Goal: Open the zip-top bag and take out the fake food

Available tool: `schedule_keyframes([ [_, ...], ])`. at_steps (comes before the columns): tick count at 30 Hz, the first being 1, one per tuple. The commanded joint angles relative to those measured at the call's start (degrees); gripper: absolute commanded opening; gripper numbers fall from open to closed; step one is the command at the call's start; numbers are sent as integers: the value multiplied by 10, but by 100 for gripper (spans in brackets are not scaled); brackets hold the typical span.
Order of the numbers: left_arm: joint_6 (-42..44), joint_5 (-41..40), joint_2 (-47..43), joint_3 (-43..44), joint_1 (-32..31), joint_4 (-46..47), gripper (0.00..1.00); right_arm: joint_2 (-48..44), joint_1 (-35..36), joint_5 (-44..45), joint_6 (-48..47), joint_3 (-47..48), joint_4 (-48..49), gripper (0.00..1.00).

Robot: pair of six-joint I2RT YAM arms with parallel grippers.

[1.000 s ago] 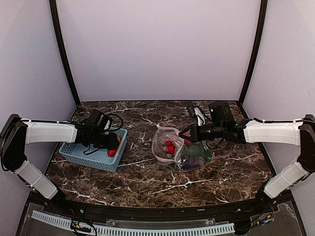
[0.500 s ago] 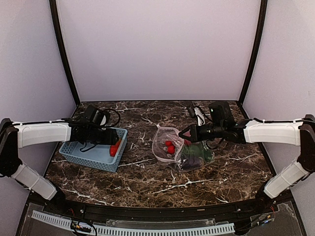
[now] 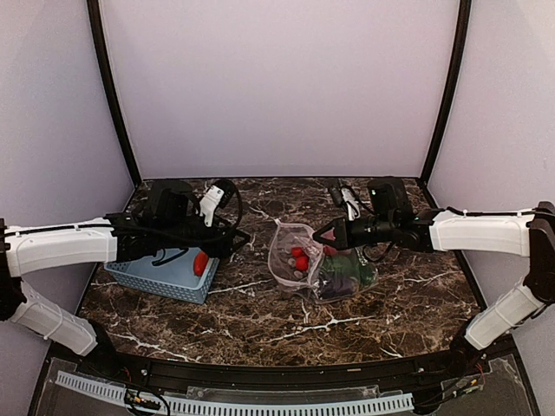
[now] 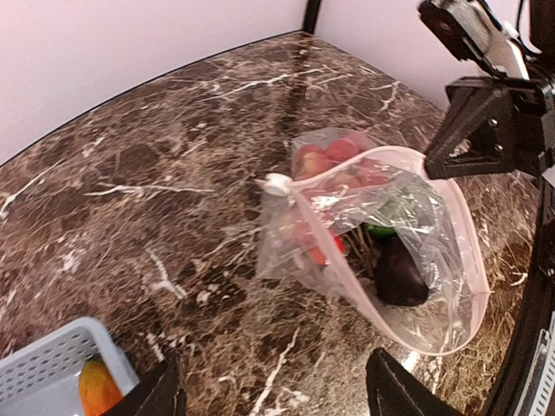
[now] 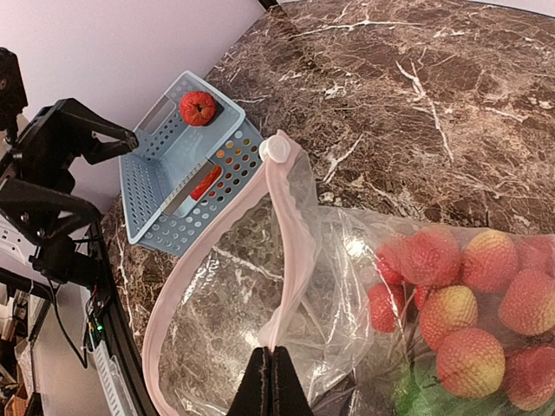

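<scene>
Lying near the middle of the marble table (image 3: 260, 312), the zip-top bag (image 3: 323, 269) gapes toward the left arm, its pale pink zip strip (image 5: 299, 234) curving into an open loop. Fake food (image 3: 299, 258) sits inside: a cluster of red balls, a green piece and a dark eggplant (image 4: 401, 276), all partly blurred by crinkled plastic. The right gripper (image 5: 271, 381) is closed, pinching the strip at the bag's back rim. The left gripper (image 4: 277, 392), jaws spread wide and empty, hovers between the bag and a blue basket (image 3: 160, 276), touching neither. The basket holds a red piece (image 3: 200, 263); the left arm hides part of its rim. Cables (image 3: 347, 198) lie behind the right wrist.
</scene>
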Motion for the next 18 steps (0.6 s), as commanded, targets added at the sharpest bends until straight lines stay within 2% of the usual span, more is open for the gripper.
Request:
schedule_keyframes([
  [1,63,81,48,25,-25,85,70,-7,-4,-23,-4,19,14,0],
  [6,125,118,116,68,-55,97,69,-17,1,-37,-3,25,14,0],
  [10,162,136,154,68,-74,143,66,-20,7,-46,0,33,16,0],
  [13,188,146,180,62,-85,194,61,-16,14,-51,2,39,16,0],
  [18,204,135,226,79,-87,220,52,-16,24,-52,3,48,14,0],
])
